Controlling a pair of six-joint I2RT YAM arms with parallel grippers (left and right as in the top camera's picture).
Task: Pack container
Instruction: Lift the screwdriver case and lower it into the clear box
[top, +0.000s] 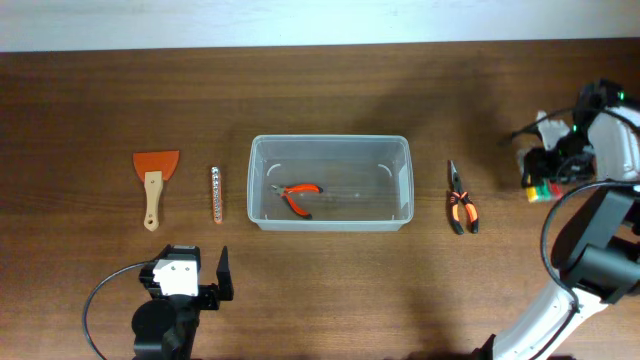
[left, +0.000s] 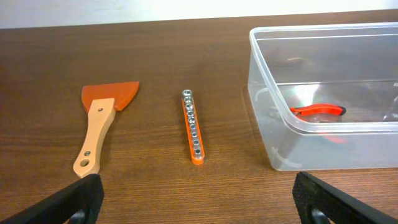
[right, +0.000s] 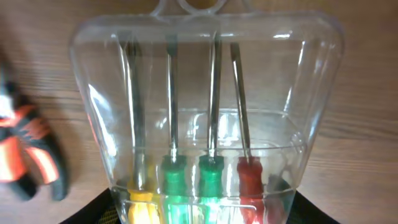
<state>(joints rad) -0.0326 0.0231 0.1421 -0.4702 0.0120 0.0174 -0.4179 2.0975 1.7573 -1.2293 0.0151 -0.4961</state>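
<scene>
Overhead view: the container (top: 330, 140) stands in the middle of the table (top: 100, 90), with small red pliers (top: 298, 197) inside. At its 9 o'clock lie a strip of sockets (top: 216, 194) and, further out, a scraper (top: 154, 185). At its 3 o'clock lie orange-black pliers (top: 460, 211). The left claw (top: 195, 268) is at 7 o'clock and the right claw (top: 540, 178) is at 3 o'clock, over a screwdriver case (top: 540, 190).

Left wrist view: the fingers (left: 81, 199) are wide apart with nothing between them. The container wall (left: 273, 137) is at 3 o'clock.

Right wrist view: the screwdriver case (right: 205, 124) fills the view. The claw grips it.
</scene>
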